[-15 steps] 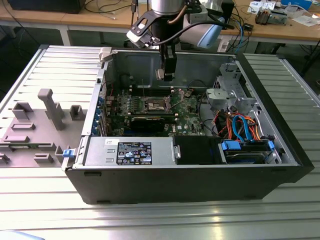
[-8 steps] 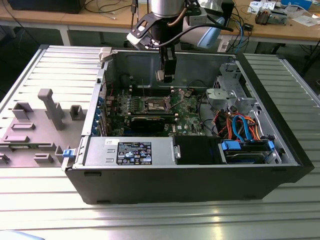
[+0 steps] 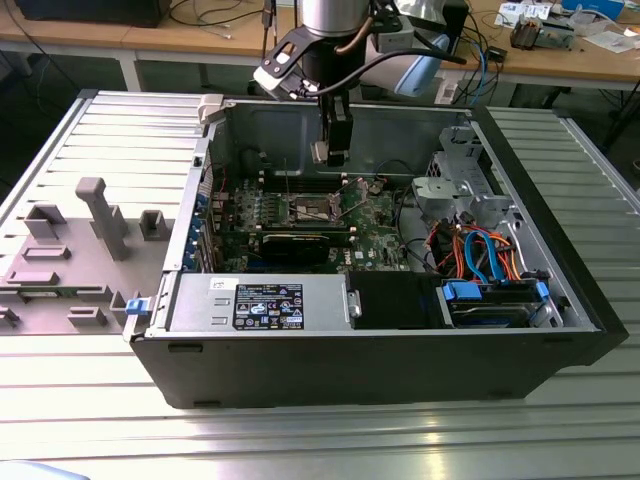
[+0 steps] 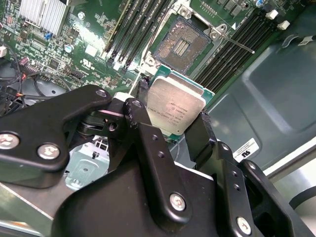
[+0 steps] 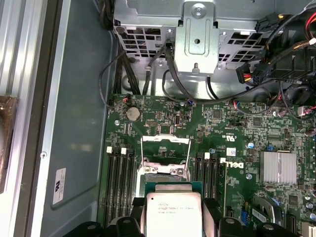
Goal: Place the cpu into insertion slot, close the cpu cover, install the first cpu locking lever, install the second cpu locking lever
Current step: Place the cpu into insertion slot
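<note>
An open computer case (image 3: 350,365) lies on its side on the ribbed metal worktop (image 3: 300,440). Inside it are a green circuit board (image 3: 378,215), a long black card (image 3: 300,243) across the board's near side, a grey power box (image 3: 260,300) along the near wall, and a metal cage (image 3: 455,180) with orange and blue cables (image 3: 480,255) towards the exterior view's right. The gripper (image 3: 333,148) hangs inside the case over the board. Its fingers (image 4: 143,98) are closed on the edges of the cpu (image 4: 180,101), metal top showing. The cpu is held in the air, just beside the insertion slot (image 4: 183,42), which lies uncovered with nothing in it.
</note>
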`<state>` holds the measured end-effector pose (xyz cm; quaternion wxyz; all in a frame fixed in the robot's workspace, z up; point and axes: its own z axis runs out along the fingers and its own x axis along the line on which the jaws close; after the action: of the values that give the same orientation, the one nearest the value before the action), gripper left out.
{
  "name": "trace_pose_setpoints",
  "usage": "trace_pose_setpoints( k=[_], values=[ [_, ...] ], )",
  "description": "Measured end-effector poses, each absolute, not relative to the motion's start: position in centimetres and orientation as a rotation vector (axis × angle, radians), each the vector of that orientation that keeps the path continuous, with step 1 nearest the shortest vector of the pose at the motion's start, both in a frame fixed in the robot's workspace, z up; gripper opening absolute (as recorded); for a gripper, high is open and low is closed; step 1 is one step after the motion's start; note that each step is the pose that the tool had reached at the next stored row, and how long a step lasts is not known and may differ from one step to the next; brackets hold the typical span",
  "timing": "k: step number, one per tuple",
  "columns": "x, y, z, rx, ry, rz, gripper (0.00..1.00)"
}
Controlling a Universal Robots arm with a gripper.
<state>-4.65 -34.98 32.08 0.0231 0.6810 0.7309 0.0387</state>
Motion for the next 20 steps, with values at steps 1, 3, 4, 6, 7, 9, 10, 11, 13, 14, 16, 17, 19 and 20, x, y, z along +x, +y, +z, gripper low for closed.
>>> trace_pose_setpoints(
  k=[1,3,4,6,7,9,10,11,13,14,16,17,19,20],
  values=[
    [-4.65,-34.98,32.06,2.109,2.263,0.120,0.55],
    [-4.65,-34.98,32.04,2.109,2.263,0.120,0.55],
    [-4.65,-34.98,32.02,2.109,2.263,0.120,0.55],
    [-4.65,-34.98,31.97,2.109,2.263,0.120,0.55],
    [-4.65,-34.98,31.95,2.108,2.263,0.120,0.55],
    [-4.64,-34.99,31.80,2.109,2.263,0.120,0.55],
    [-4.65,-34.99,31.79,2.108,2.263,0.120,0.55],
    [-4.65,-34.99,31.78,2.109,2.263,0.120,0.55],
    [-4.65,-34.99,31.76,2.109,2.263,0.120,0.55],
    [-4.65,-34.99,31.74,2.109,2.263,0.120,0.55],
    [-4.64,-34.99,31.69,2.109,2.263,0.120,0.55],
    [-4.65,-34.99,31.67,2.109,2.263,0.120,0.55],
    [-4.65,-35.00,31.56,2.108,2.263,0.120,0.55],
    [-4.66,-35.00,31.47,2.109,2.264,0.119,0.55]
  ],
)
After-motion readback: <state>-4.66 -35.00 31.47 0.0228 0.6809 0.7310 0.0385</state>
